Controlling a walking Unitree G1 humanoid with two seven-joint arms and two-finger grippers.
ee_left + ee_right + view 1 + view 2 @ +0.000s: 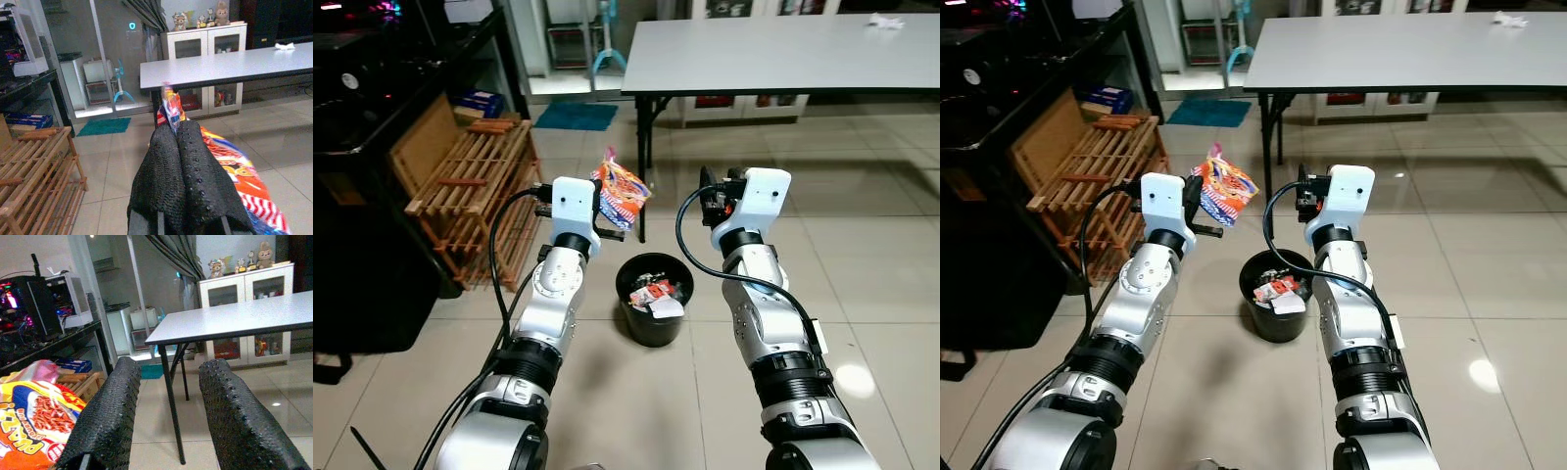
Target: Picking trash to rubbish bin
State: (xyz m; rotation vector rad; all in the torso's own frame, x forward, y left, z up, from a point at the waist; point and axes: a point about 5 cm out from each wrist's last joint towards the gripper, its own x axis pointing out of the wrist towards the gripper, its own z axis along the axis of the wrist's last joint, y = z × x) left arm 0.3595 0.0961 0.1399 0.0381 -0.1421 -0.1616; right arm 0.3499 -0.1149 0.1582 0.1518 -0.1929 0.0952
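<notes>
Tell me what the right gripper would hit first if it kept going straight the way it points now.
Most likely the table leg. The right gripper is open and holds nothing, and the dark leg of the grey table stands in the gap between its fingers, with bare floor before it. How far off the leg stands is unclear.

The snack bag (622, 190) is orange, red and blue with white parts. The bin (653, 299) is black, the table (773, 49) grey. The mat (575, 116) is teal.
</notes>
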